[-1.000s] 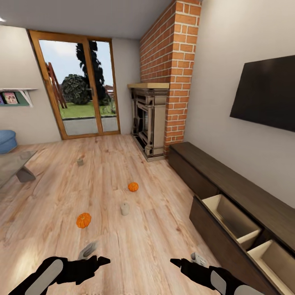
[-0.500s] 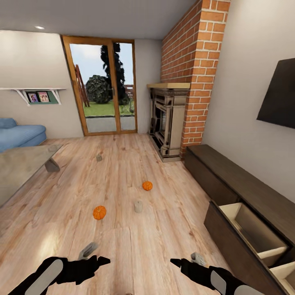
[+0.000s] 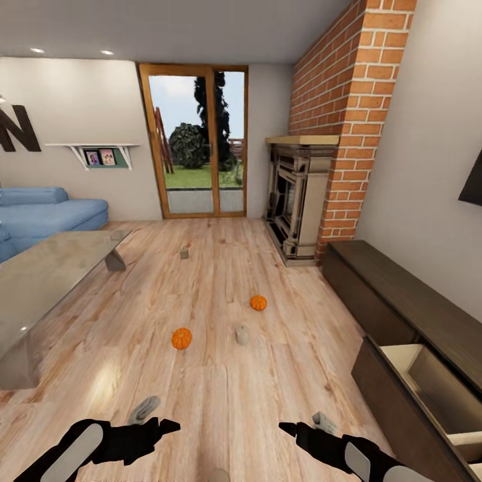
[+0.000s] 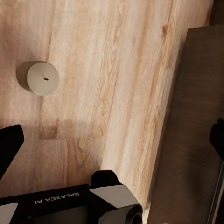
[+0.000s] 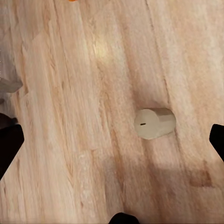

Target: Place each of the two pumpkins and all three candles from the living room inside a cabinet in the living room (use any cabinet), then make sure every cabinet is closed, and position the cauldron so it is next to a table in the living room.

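Note:
Two orange pumpkins lie on the plank floor, one (image 3: pixel 181 338) nearer me and one (image 3: pixel 258 302) farther right. A cream candle (image 3: pixel 242 335) stands between them, and another candle (image 3: pixel 184 252) is farther off toward the doors. The left wrist view looks down on an upright candle (image 4: pixel 43 78); the right wrist view has a candle (image 5: pixel 154 123) on the floor. My left gripper (image 3: pixel 164 425) (image 4: pixel 112 140) and right gripper (image 3: pixel 291 428) (image 5: pixel 112 140) hover low, both open and empty. The dark cabinet (image 3: pixel 402 294) runs along the right wall with a drawer (image 3: pixel 435 381) pulled out. The cauldron is out of view.
The glossy grey table (image 3: pixel 40 281) fills the left side, with the blue sofa (image 3: pixel 47 214) behind it. The fireplace surround (image 3: pixel 298 201) and brick chimney (image 3: pixel 348 120) stand at the back right. Glazed doors (image 3: pixel 197 147) are straight ahead.
The head view has swung left, so everything slid right: sofa and table came into view and the TV nearly left. The floor items and both grippers kept their places.

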{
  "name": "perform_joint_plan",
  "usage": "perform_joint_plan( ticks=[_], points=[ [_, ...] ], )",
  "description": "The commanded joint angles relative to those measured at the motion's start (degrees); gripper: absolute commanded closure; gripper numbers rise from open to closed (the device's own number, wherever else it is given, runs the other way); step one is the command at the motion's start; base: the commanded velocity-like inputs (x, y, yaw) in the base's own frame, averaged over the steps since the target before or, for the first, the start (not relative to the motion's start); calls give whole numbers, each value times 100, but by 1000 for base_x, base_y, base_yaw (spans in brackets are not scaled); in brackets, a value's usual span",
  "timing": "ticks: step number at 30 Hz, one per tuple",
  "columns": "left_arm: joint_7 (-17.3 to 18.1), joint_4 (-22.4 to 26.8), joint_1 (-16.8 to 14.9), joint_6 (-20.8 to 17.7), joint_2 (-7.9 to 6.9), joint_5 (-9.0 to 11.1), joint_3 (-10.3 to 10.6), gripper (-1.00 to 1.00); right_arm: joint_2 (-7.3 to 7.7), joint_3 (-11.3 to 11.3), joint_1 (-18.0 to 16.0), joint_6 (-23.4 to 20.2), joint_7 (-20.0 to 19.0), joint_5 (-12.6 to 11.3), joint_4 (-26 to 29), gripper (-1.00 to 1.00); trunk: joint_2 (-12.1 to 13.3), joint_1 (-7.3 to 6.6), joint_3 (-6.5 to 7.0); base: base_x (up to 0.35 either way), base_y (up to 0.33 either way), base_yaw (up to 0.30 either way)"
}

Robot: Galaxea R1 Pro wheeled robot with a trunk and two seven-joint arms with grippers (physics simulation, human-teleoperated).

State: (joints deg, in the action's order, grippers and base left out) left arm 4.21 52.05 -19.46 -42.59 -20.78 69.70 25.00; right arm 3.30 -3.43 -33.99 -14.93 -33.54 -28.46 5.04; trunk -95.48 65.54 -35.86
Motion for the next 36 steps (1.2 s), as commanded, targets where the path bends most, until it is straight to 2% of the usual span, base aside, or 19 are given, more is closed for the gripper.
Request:
perform_joint_plan(
  ticks=[1,13,27,33,36],
  points=[
    [29,-1,-6,-3,-5,-18,13,-100,3,-35,-2,-39,-8,-62,6,-100,-3,0,-5,-1,94,31],
    [30,-1,-6,-1,-5,-17,13,-100,12,-27,-1,-38,-11,-71,6,-100,-3,0,-5,0,21,4],
    [33,-1,-6,-2,-10,-10,5,-100,2,-33,1,-35,-2,-72,6,-100,-3,0,-5,0,247,3],
    [34,-1,-6,0,-10,-9,5,-100,-4,-35,0,-43,13,-67,6,-100,-3,0,-5,-15,246,205],
    [35,-1,-6,3,-13,-9,4,-100,-10,-42,-2,-47,200,-64,6,-100,-3,0,-5,-8,76,278]
  ],
)
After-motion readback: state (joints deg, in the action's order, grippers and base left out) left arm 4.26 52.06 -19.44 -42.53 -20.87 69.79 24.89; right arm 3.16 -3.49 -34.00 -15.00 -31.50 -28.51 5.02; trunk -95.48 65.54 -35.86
